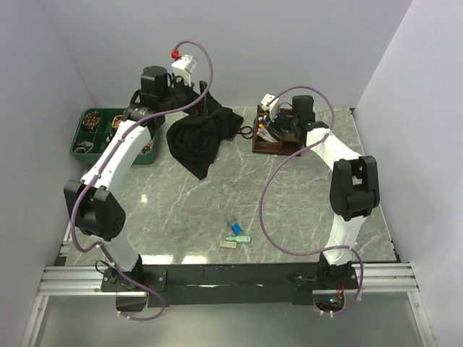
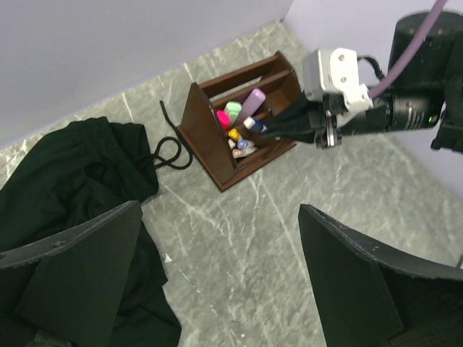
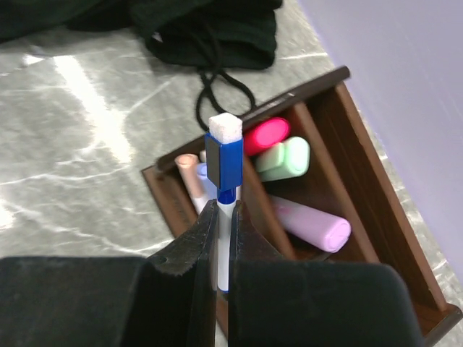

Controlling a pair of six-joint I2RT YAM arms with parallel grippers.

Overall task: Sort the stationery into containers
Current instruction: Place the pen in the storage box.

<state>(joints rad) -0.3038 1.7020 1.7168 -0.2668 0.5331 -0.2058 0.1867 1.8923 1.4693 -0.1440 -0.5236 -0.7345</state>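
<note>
My right gripper is shut on a blue-capped white pen and holds it over the brown wooden organiser, which holds pink, green and lilac highlighters. In the top view the right gripper is over the organiser. My left gripper is open and empty high above the back of the black cloth, between the green tray and the organiser. A blue-capped piece, a green piece and a small grey eraser lie on the table near the front edge.
A large black cloth lies between the tray and the organiser, its cord reaching toward the organiser. White walls close the back and sides.
</note>
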